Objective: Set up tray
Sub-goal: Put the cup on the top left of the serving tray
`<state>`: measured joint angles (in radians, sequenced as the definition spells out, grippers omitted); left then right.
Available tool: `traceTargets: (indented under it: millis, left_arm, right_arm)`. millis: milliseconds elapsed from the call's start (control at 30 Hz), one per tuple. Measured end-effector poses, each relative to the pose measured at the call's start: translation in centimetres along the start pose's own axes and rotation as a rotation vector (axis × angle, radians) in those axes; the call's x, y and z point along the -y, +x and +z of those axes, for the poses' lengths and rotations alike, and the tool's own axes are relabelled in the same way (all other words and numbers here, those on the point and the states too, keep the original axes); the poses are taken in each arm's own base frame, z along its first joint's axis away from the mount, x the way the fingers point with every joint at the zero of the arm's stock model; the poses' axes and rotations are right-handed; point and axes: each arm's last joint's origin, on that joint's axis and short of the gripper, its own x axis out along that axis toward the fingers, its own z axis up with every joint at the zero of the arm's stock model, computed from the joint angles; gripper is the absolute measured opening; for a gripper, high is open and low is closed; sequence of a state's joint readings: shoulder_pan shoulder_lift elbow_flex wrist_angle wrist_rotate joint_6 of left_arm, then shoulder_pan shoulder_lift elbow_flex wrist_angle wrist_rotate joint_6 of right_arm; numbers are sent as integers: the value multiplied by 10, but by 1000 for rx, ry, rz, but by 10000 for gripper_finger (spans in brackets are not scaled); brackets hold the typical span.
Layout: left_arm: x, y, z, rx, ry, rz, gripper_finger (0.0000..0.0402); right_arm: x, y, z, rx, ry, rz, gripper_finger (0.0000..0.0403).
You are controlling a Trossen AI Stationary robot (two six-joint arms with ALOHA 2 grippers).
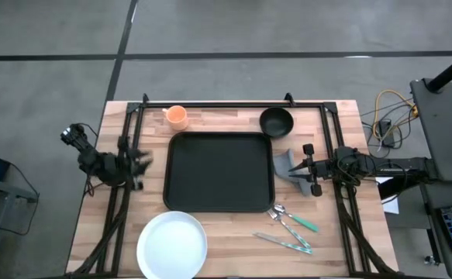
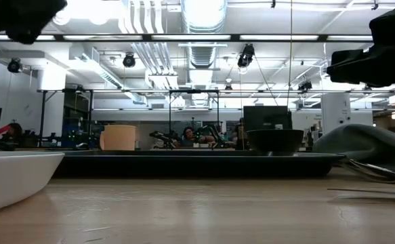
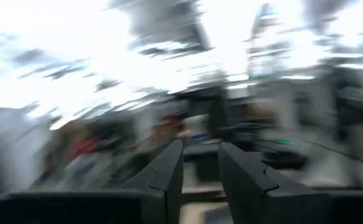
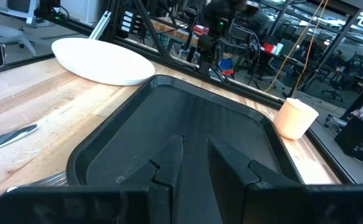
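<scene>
The black tray (image 1: 218,172) lies flat in the middle of the table, also seen in the right wrist view as the tray (image 4: 169,124). My left gripper (image 1: 142,165) hovers off its left side, tilted upward, its fingers (image 3: 169,168) a narrow gap apart with nothing between them. My right gripper (image 1: 295,167) hangs level above a grey napkin (image 1: 284,164) at the tray's right edge, pointing toward the tray. Its fingers (image 4: 169,162) stand slightly apart and hold nothing.
An orange cup (image 1: 177,116) and a small black bowl (image 1: 276,122) stand beyond the tray's far edge. A white plate (image 1: 171,244) sits at the near left. Cutlery (image 1: 291,226) lies on the wood at the near right. Dark frame rails run along both table sides.
</scene>
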<state>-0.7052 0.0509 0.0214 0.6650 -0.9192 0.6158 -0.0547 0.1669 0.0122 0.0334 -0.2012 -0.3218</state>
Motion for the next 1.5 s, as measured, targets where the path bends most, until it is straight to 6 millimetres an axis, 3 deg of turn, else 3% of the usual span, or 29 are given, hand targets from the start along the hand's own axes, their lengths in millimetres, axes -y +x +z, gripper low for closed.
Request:
traceTargets:
  millis: [67, 533, 767, 833, 967, 1033, 1167, 1267, 1500]
  left_arm:
    - [-4, 0, 2, -37, -26, 85, 85]
    - [-15, 6, 13, -31, -81, 204, 85]
    - [-20, 24, -12, -50, -125, 208, 85]
    - [-27, 37, -17, -132, -185, 187, 85]
    - [-58, 65, -23, -461, -233, 223, 85]
    - [-71, 83, -16, -525, -291, 125, 85]
    - [-84, 106, -32, -721, -422, -53, 85]
    - [-91, 118, -50, -864, -364, 9, 85]
    - [-107, 146, -63, -1143, -250, 198, 85]
  right_arm:
    - [0, 0, 0, 0, 0, -1, 63]
    - [0, 0, 0, 0, 0, 0, 63]
    - [0, 0, 0, 0, 0, -1, 63]
    - [0, 0, 0, 0, 0, -1, 63]
    - [0, 0, 0, -1, 0, -1, 63]
    - [0, 0, 0, 0, 0, 0, 63]
    - [0, 0, 0, 0, 0, 0, 63]
    - [0, 0, 0, 0, 0, 0, 63]
    - [0, 0, 0, 0, 0, -1, 63]
